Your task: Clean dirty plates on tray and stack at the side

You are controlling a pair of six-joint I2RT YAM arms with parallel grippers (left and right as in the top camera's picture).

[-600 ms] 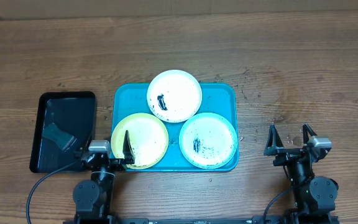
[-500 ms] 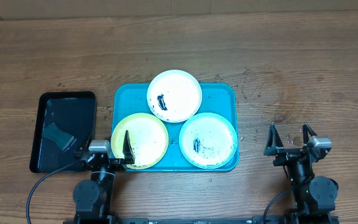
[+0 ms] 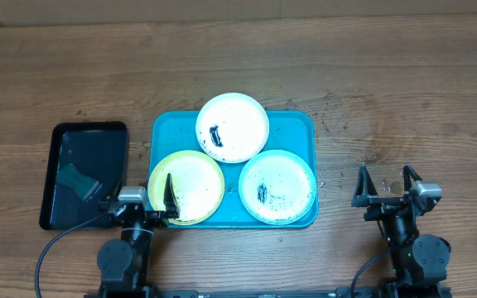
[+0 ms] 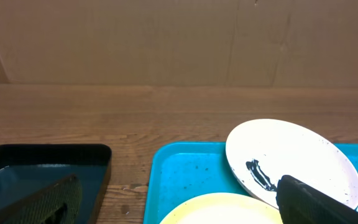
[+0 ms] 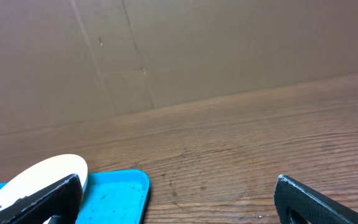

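Three small round black-smeared plates (image 3: 232, 127) sit on the large turquoise-blue rectangular plastic tray (image 3: 170, 132), with the left gripper (image 3: 137, 195) and right gripper (image 3: 385, 185) both spread wide, holding nothing

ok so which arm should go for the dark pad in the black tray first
Left. The left arm sits right beside the black tray, jaws open, with the dark pad just to the left of it. The right arm is beyond the blue tray, with the plates in between.
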